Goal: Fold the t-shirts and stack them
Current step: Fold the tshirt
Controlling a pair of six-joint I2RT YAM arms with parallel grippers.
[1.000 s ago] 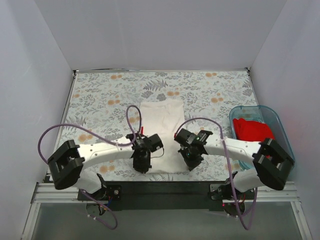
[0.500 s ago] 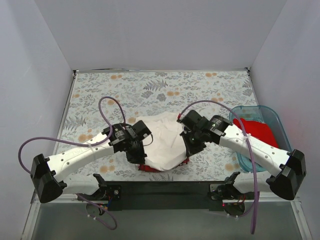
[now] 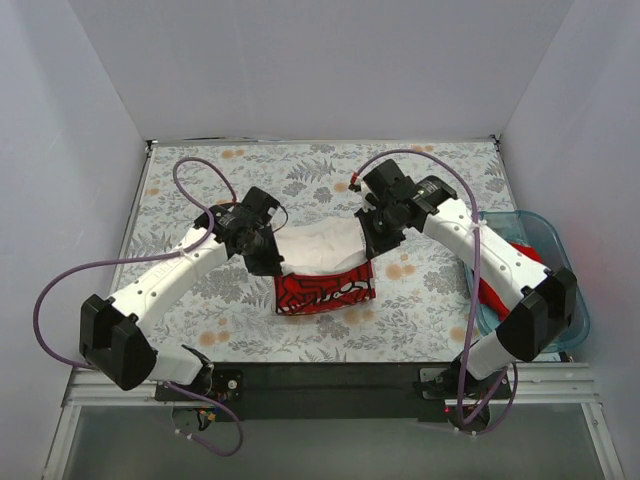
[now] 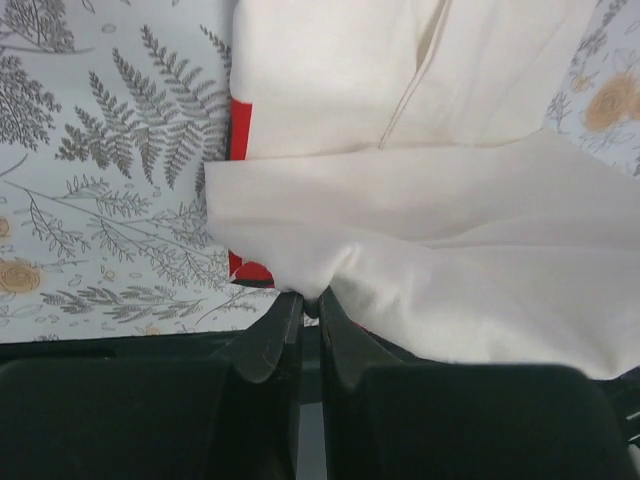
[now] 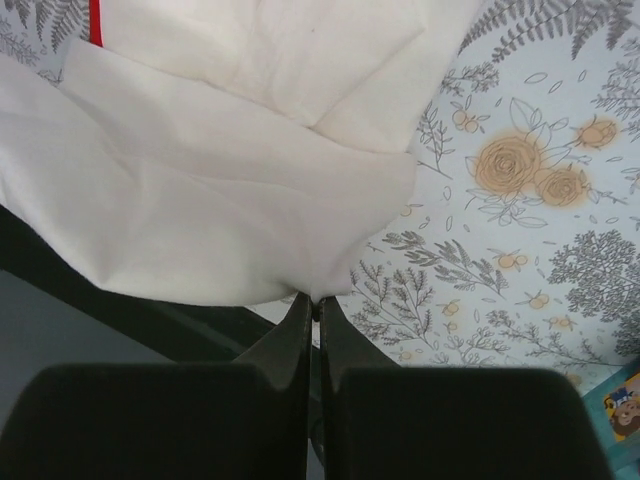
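Over the last second both arms have swung from the near edge toward the middle of the surface (image 3: pixel 200 190). They have carried the near edge of the white t-shirt (image 3: pixel 322 248) up and away from the bases, so a band of red-and-white print (image 3: pixel 325 292) that was hidden before now shows along the shirt's near side. The left arm (image 3: pixel 170 280) reaches in from the left, and its jaws are pinched tight on a tuck of white cloth at the shirt's left corner; the left wrist view shows the fabric bunching right at the tips. The right arm (image 3: pixel 480 245) reaches in from the right, and its jaws are likewise nipped together on the right corner, with white cloth fanning out from the tips over the floral pattern. The shirt hangs between the two grips in the middle of the surface, sagging a little between the held corners. The red t-shirt (image 3: pixel 532 257) lies in the blue tub (image 3: pixel 577 300) at the right edge, partly behind the right arm and well apart from the white one.
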